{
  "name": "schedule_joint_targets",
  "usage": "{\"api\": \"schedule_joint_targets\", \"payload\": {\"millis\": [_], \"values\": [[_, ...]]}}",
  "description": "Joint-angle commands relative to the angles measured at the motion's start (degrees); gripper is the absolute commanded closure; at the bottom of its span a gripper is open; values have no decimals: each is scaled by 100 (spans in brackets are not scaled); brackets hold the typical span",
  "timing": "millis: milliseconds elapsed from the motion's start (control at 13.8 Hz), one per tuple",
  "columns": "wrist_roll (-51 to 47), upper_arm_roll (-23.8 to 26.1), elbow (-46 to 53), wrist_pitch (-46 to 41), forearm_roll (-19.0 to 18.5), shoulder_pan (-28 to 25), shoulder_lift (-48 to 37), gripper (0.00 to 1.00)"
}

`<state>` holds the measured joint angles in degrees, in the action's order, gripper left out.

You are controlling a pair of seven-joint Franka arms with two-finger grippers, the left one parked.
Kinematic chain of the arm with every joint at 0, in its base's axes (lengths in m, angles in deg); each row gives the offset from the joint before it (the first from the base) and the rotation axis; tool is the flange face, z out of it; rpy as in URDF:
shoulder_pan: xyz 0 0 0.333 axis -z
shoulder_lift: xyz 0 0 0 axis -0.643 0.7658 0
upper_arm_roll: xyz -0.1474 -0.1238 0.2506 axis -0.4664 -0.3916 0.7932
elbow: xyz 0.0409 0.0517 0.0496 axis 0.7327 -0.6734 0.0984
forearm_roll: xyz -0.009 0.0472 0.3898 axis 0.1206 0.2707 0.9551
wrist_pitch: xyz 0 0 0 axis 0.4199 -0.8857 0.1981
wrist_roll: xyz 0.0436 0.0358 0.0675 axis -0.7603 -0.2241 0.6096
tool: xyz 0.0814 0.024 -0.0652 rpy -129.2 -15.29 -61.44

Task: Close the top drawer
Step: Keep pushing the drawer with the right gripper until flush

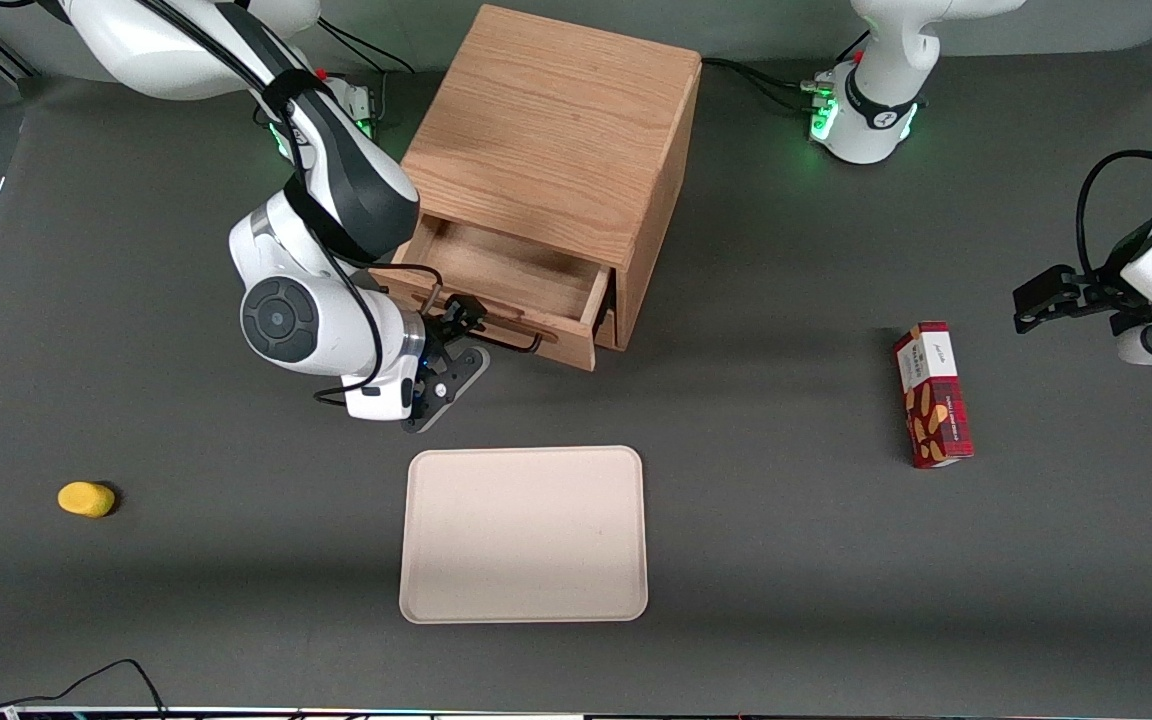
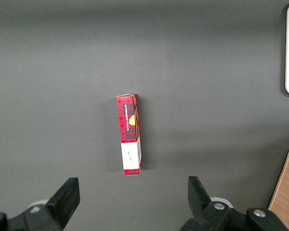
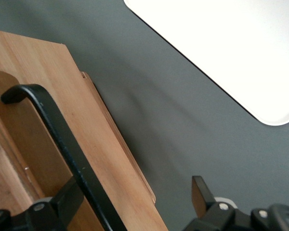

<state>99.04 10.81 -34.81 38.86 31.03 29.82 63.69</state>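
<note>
The wooden cabinet (image 1: 556,130) stands at the back of the table. Its top drawer (image 1: 496,275) is pulled out toward the front camera, and its inside shows bare. A black wire handle (image 1: 511,340) runs along the drawer's front (image 3: 86,144). My right gripper (image 1: 466,332) sits at that front, at the end toward the working arm. It is open (image 3: 133,197). The handle (image 3: 62,139) passes between its fingers (image 3: 67,198), one inside the handle and one out over the table.
A cream tray (image 1: 524,535) lies nearer the front camera than the drawer, and its corner (image 3: 221,43) shows from the wrist. A yellow object (image 1: 86,499) lies toward the working arm's end. A red box (image 1: 932,394) lies toward the parked arm's end.
</note>
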Motion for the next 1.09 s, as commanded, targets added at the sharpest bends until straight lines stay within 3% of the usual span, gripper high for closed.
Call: {"api": "schedule_joint_targets", "payload": {"millis": [0, 1014], "values": [[-47, 178, -234, -57, -22, 97, -191, 0], [-733, 670, -585, 22, -31, 150, -376, 0]]}}
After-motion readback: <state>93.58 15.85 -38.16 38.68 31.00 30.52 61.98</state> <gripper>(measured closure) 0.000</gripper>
